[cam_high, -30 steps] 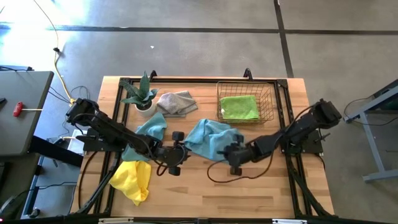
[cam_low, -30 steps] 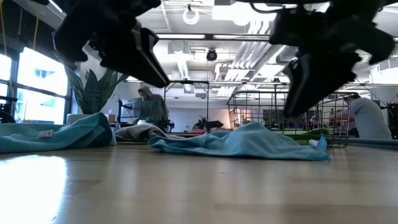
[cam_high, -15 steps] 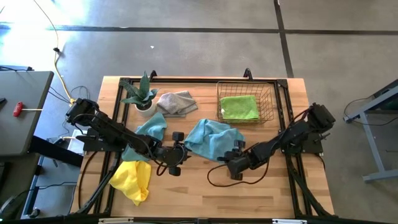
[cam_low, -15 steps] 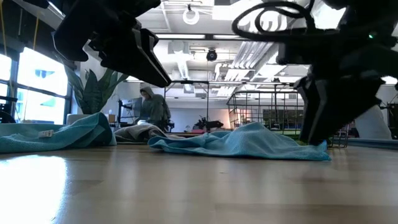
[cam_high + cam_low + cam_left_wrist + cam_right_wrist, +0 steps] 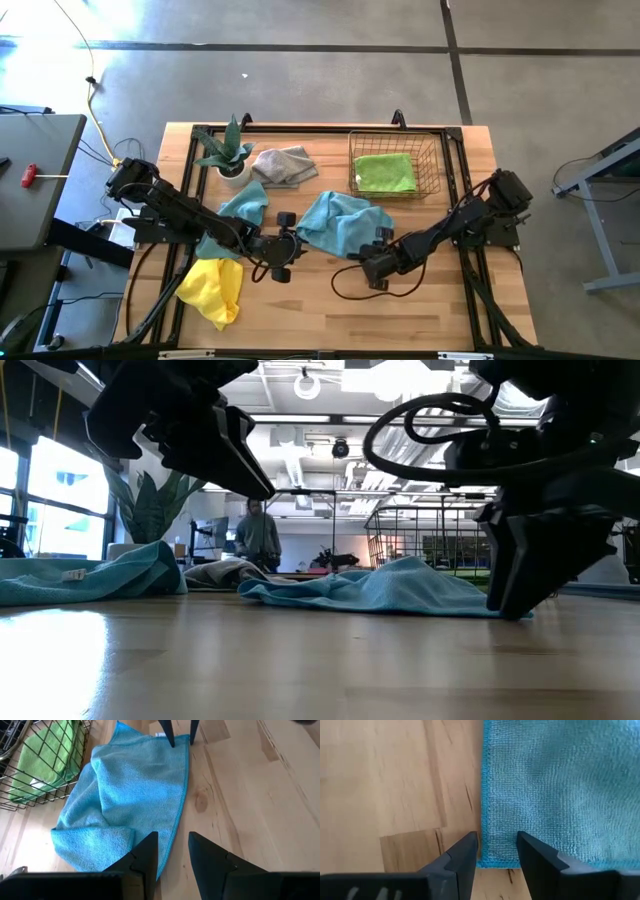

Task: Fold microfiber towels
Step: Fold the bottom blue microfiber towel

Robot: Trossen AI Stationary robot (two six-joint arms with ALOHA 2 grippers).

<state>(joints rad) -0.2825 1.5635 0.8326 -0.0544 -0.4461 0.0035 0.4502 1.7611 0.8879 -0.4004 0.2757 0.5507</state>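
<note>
Blue towel's [image 5: 555,795] corner edge lies between the right gripper's [image 5: 497,851] narrowly parted jaws, bare wood beside it.

The high view looked straight down on the whole table [image 5: 420,310]. The low view faced level across it. Both wrist views sat close above the same blue towel [image 5: 135,795].
</note>
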